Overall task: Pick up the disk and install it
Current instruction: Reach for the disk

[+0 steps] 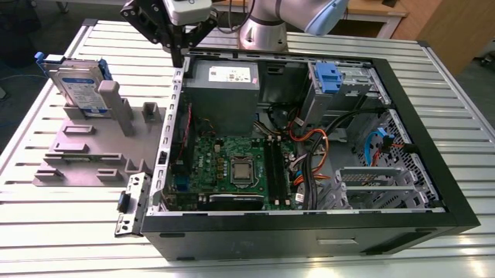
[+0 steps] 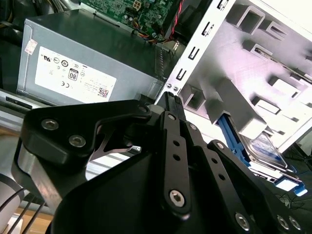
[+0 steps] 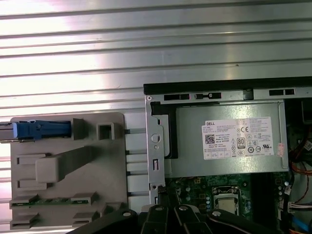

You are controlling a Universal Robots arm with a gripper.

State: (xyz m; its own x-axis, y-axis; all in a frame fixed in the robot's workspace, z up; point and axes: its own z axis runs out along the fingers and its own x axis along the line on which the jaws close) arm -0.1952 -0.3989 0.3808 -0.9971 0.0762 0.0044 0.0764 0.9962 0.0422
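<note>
Gripper (image 1: 179, 53): black jointed metal, fingers closed together, nothing held — poised over the case (image 1: 294, 234) wall.
Disk (image 1: 77, 87): silver, blue-railed, white-and-blue labelled — stood upright in grey moulded holder (image 1: 85, 147) outside the case.

- A post of the grey stand (image 1: 85, 145) hides a lower corner of the disk (image 1: 77, 86).
- In the first wrist view the disk (image 3: 36, 130) runs off the edge.
- The exterior view's top edge cuts the pincer (image 1: 178, 54).
</note>
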